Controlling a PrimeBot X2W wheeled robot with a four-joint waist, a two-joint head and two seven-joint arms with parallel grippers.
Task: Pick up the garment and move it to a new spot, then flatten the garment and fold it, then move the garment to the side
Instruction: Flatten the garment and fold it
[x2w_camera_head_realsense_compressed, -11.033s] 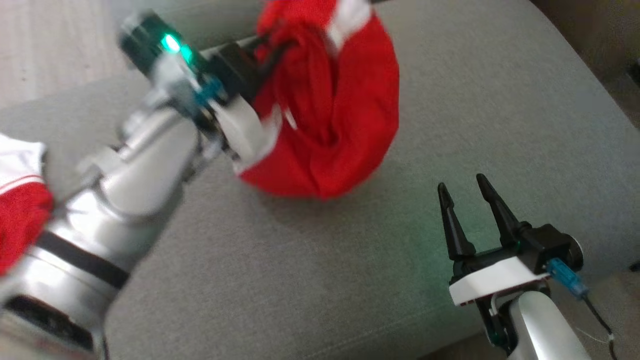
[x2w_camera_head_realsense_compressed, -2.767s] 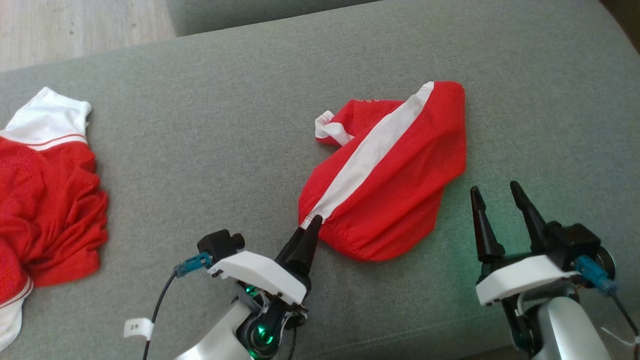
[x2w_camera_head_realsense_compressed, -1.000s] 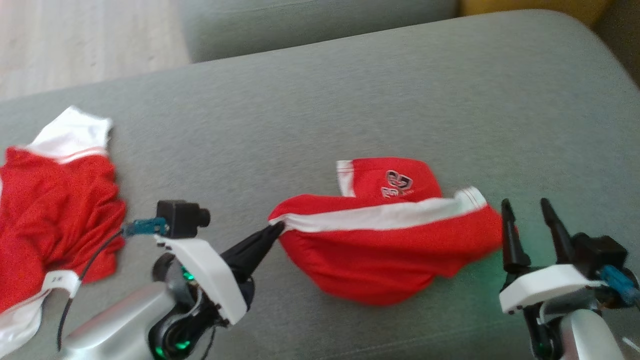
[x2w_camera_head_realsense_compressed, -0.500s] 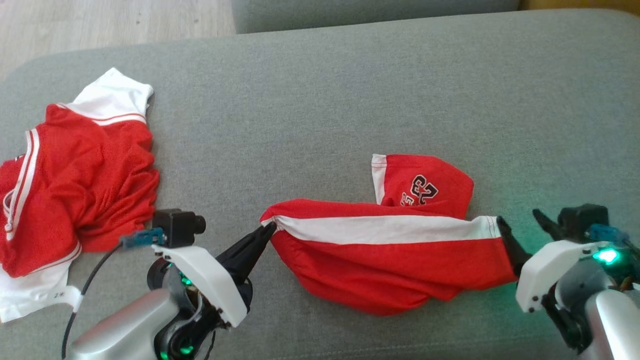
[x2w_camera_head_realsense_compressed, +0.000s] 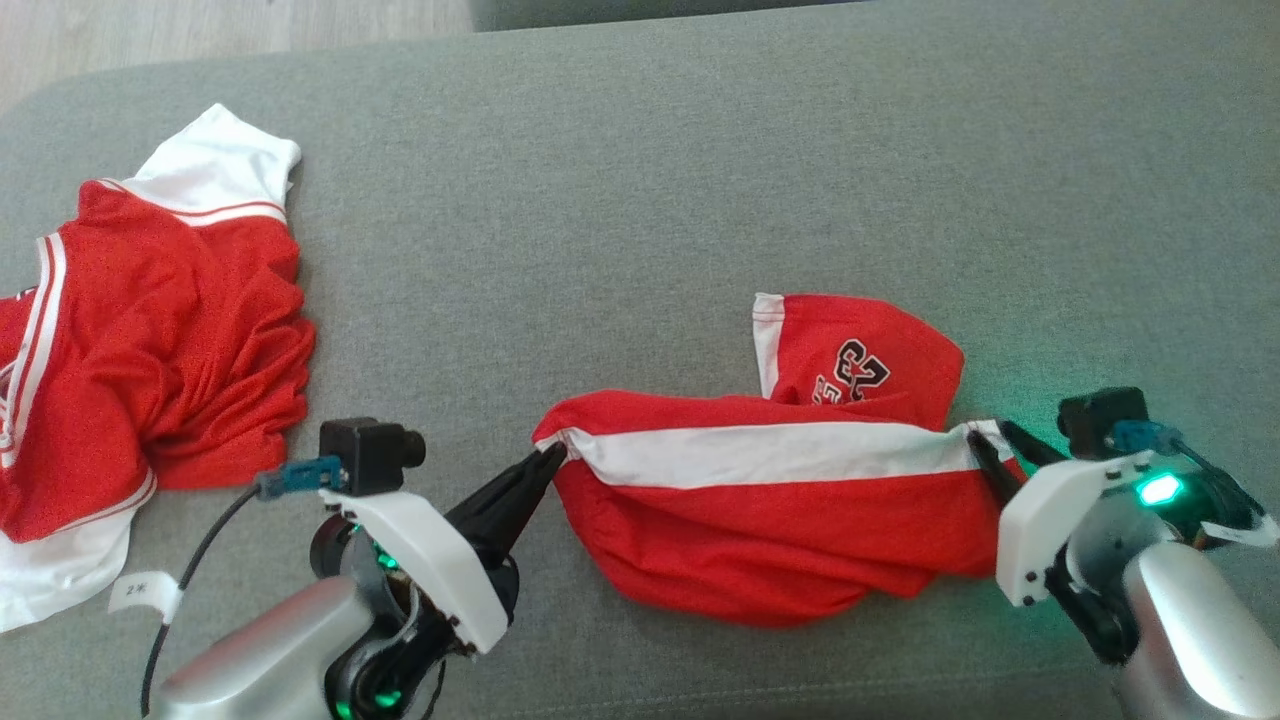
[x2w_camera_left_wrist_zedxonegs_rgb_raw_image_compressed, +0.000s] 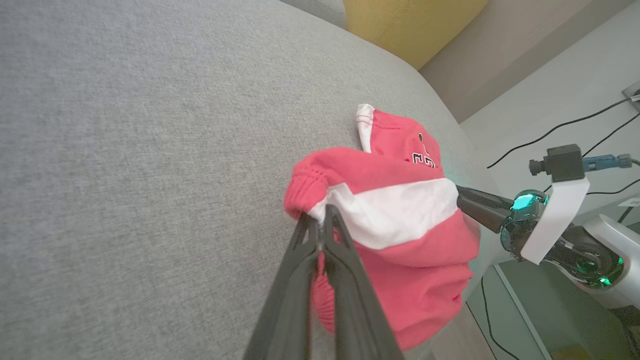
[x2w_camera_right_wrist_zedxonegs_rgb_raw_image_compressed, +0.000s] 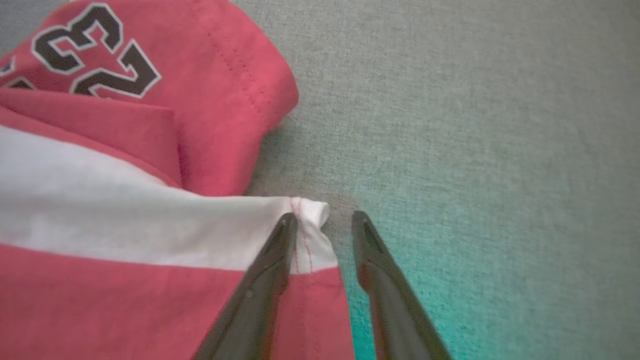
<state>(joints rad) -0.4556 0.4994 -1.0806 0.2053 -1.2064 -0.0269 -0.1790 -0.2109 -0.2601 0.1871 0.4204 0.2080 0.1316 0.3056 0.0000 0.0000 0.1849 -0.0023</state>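
While left pincer (x2w_camera_head_realsense_compressed: 553, 458) clamps the garment (x2w_camera_head_realsense_compressed: 780, 540), right pincer (x2w_camera_head_realsense_compressed: 990, 436) — parted — straddles it.

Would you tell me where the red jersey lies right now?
In the head view, the jersey lies at the far left of the cushion, left of the left gripper.

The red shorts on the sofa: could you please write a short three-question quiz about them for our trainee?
1. True or false: the left pincer is shut on the red shorts, at one end of the white stripe.
2. Which number is printed on the shorts? A: 23. B: 45. C: 7.
3. Fill in: at the stripe's other end, the jaws of the right pincer stand ____, not yet closed.
Key: 1 true; 2 A; 3 apart.
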